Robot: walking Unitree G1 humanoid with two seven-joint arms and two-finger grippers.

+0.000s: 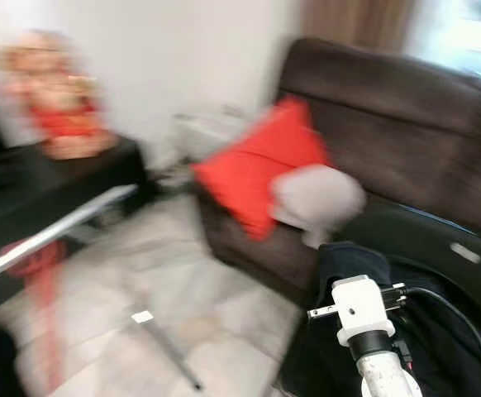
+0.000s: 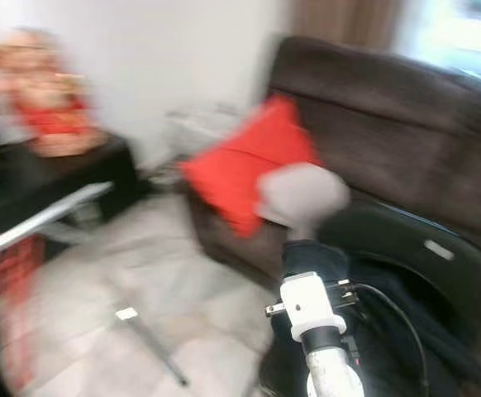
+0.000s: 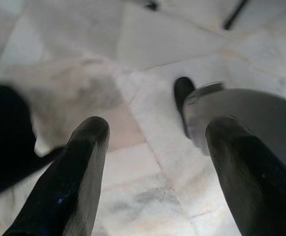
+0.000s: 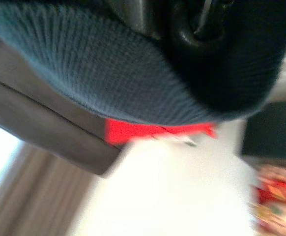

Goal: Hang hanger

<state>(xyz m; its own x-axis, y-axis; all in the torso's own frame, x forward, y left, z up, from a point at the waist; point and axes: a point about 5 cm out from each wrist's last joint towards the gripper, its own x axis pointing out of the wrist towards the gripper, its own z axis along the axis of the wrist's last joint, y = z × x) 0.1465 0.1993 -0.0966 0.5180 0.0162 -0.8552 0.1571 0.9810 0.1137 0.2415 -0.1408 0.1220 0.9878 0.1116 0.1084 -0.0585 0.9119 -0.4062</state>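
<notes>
Carrying a dark knitted garment (image 1: 352,260) draped over it at lower right of the head view, the right gripper (image 4: 202,24) has its jaws hidden, so their state cannot be told. A red hanger hangs on a rail at left; blur suggests transit. The left gripper (image 3: 157,162) hangs spread over pale marble floor tiles (image 3: 133,39). A brown fabric sofa (image 1: 406,132) with a red square cushion (image 1: 257,165) stands centre right.

Home living room: brown sofa (image 1: 406,132), red cushion (image 1: 261,161), marble-tiled floor (image 1: 183,289).
</notes>
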